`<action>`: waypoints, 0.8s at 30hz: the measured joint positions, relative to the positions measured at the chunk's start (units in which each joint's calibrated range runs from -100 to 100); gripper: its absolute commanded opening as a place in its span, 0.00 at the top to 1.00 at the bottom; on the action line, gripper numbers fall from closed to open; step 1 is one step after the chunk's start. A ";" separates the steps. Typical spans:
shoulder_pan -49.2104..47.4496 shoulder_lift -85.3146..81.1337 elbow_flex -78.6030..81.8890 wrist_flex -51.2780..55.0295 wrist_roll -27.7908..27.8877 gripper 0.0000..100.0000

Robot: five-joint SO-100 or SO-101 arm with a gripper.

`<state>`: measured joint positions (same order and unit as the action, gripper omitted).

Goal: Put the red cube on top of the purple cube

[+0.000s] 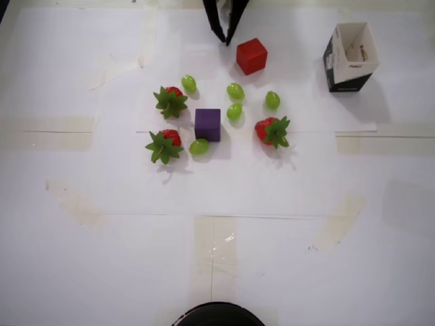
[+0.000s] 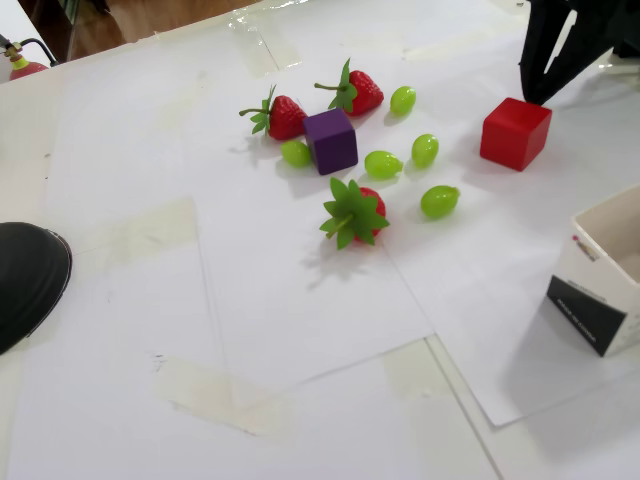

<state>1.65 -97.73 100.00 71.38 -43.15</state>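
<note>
Nothing of the stacking is done yet: the red cube (image 1: 251, 56) sits on the tabletop (image 1: 272, 258), well apart from the purple cube (image 1: 207, 124) among fruit. Just beside the red cube, the tool (image 1: 225, 41) hangs empty, fingers slightly parted.

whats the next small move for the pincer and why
Probably shift toward the red cube and straddle it: the pincer stands empty just left of it in the overhead view, jaws nearly together, and the purple cube waits uncovered among the fruit.

In the overhead view, red cube (image 1: 251, 56) lies up-right of purple cube (image 1: 207, 124).
</note>
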 measured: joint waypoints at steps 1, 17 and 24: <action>0.00 0.00 0.00 0.00 0.00 1.00; 0.90 0.00 0.00 0.08 -1.27 1.00; -1.50 0.45 0.00 -3.72 -1.37 1.00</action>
<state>0.15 -97.27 100.00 67.67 -44.52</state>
